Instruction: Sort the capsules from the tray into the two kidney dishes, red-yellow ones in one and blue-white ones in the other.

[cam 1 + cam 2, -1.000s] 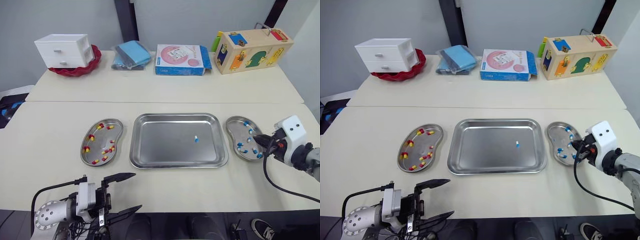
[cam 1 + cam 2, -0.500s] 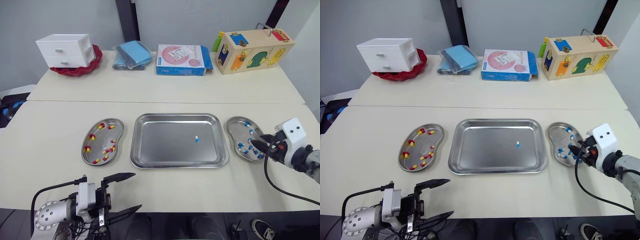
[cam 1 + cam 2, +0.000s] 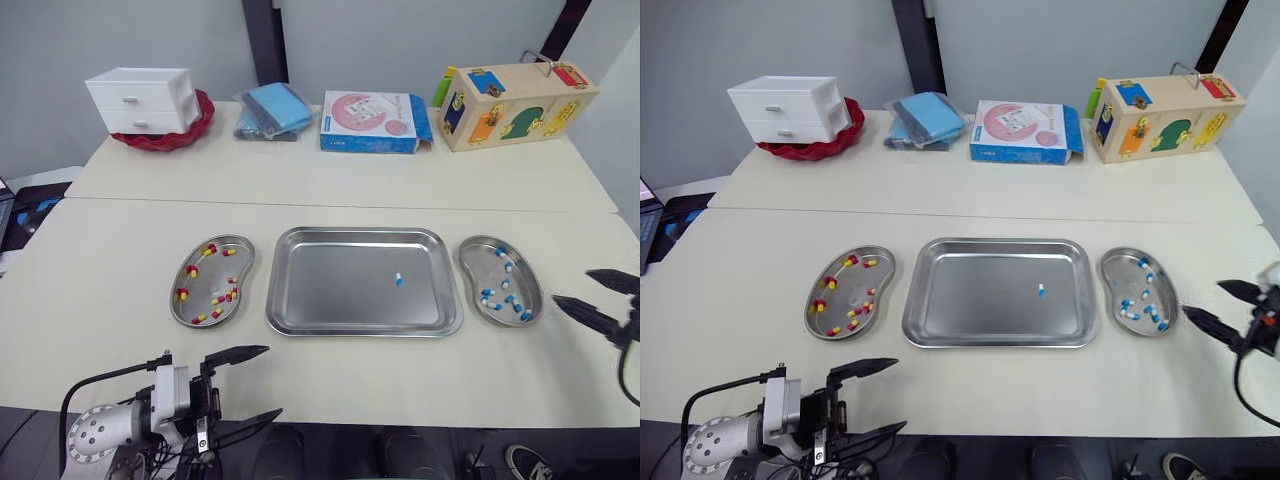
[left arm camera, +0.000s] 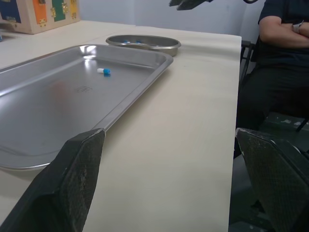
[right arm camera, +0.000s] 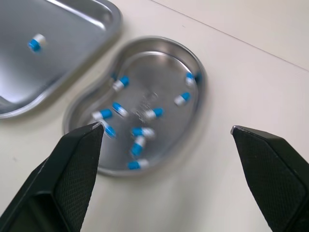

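down to one blue-white capsule (image 3: 398, 280) in the tray (image 3: 330, 300) — lying right of centre on the bare steel, well clear of the rim. seems to lie with its long axis roughly front to back, white end away, though too small to be sure.

just beside the tray on the right, the right kidney dish (image 3: 480, 272), holding the blue-white ones; on the left, the left kidney dish (image 3: 207, 281), holding the red-yellow ones. no red-yellow seen in the tray, so by the look of it nearly finished: one pick, one drop.

right jaws spread wide apart and empty, black fingers (image 3: 585, 311) hovering over the worktop (image 3: 120, 280) just beyond the outer side of the right kidney dish, tips pointing back toward it. left jaws likewise apart and empty, fingers (image 3: 235, 352) low at the near edge of the worktop, left of the tray's near corner.

turns on this: from the right jaws, straight across to the left for the capsule, past the dish and over the tray's right rim — dish in between. probably work for the right arm, being nearer and right beside the dish of that colour. calls for reaching over the dish without clipping it, then closing across the short axis, one finger to each side. some risk of the smooth capsule skidding or rolling on the steel if nudged by one finger first.
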You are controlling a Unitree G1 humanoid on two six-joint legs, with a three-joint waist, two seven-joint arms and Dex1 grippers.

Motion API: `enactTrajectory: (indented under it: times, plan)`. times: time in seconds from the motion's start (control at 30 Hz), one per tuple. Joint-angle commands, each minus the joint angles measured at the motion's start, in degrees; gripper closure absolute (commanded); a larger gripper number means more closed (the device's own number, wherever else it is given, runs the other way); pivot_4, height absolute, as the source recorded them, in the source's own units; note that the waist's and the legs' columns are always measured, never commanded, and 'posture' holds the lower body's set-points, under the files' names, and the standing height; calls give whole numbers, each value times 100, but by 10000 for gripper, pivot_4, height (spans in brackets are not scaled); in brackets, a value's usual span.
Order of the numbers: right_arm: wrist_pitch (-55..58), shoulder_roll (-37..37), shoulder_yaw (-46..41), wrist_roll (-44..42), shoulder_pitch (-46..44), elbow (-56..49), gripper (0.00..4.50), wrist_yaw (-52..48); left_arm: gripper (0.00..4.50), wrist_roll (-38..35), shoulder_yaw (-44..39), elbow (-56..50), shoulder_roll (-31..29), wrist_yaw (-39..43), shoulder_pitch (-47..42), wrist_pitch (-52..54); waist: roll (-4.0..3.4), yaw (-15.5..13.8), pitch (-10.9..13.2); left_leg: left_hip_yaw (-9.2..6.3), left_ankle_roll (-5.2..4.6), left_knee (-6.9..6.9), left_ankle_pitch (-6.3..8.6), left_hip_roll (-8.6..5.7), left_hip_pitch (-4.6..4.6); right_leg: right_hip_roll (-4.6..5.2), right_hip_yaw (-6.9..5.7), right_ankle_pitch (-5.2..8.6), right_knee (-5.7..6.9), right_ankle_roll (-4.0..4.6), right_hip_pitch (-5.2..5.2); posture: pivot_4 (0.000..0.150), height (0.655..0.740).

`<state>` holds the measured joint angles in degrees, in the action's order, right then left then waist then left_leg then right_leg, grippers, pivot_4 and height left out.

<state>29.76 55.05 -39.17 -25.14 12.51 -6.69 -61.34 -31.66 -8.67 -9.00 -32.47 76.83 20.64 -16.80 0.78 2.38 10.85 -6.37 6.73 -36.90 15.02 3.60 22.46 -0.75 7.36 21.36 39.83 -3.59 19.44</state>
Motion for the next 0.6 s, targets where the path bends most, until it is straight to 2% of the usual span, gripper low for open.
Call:
enactTrajectory:
  times: [0.03,0.3,0.6]
  plan:
    - [-549,285,-363,135,207,481,380,-480,0,-107,-60,-84,8,-31,36,-64,0,1,0,1,0,1,0,0,-5,0,1,0,0,0,-4,1500,7400]
    - [-1537,725,-247,559,311,1600,380,-877,0,-107,-97,-52,1,-30,59,-78,0,77,0,6,0,2,0,0,-18,0,6,1,-2,-1,-16,1500,7400]
    - [-1566,714,-77,543,188,1456,380,-910,0,-108,-157,-55,-19,-79,68,-48,-2,84,0,7,0,1,0,-1,-17,0,8,1,-4,-1,-18,1500,7400]
